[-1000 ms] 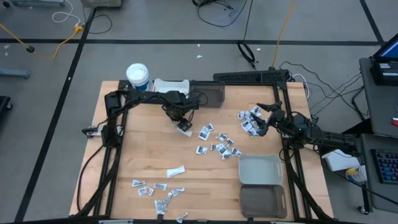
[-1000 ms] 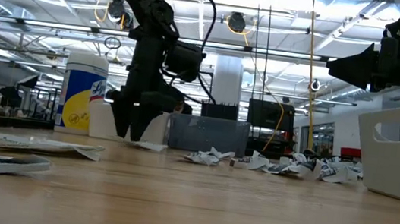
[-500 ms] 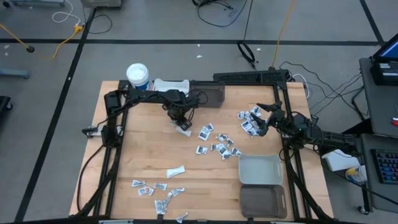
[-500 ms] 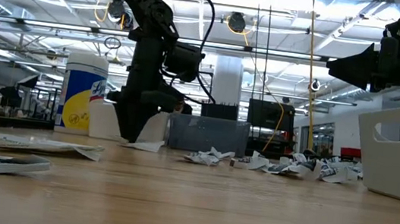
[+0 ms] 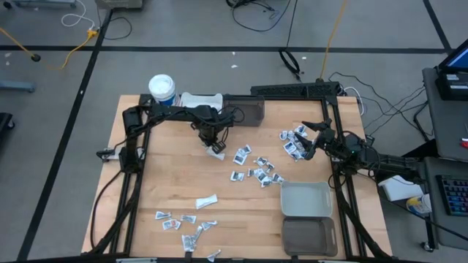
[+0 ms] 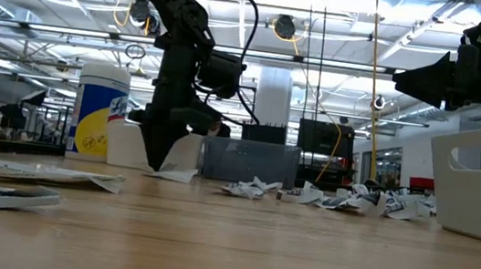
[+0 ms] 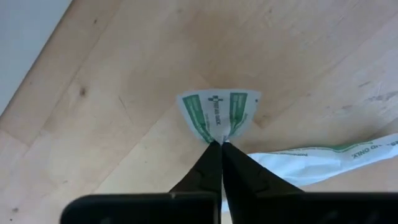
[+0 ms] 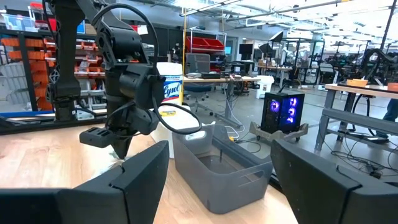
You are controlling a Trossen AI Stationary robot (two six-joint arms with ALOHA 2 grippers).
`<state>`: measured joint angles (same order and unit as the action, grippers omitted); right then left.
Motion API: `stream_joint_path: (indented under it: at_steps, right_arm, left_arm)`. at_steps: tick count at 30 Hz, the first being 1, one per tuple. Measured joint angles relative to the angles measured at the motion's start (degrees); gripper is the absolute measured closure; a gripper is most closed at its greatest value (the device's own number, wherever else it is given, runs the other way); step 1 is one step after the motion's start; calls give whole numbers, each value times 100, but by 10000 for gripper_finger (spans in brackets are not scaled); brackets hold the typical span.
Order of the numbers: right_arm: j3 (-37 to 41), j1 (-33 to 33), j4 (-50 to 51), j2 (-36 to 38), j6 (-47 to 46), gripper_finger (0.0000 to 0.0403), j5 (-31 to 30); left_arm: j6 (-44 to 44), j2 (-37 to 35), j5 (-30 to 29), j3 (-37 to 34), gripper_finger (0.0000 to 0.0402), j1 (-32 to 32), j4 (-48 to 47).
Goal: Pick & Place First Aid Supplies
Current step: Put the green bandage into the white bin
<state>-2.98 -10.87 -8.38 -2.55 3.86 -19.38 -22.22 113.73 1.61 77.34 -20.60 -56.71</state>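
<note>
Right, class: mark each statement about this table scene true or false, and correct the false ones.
1. The left gripper is shut on a white packet with green print. True.
2. The right gripper holds a packet. False: its jaws stand open and empty, raised near the packets at the table's right side.
3. The light grey bin at the table's right side has packets in it. False: no packets show in it.
4. A white canister with a yellow label stands at the far side of the table. True.
5. Every packet lies in one pile. False: the scattered packets lie mid-table, and another cluster lies near the front edge.
</note>
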Motion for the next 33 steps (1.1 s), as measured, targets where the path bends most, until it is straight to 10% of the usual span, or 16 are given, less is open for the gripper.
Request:
stream_joint_path:
  at_steps: [33]
  right_arm:
    - [2,-1,0,0,-1,124,-2]
  left_arm:
    - [1149,-1447,127,227,401,-701,-1661]
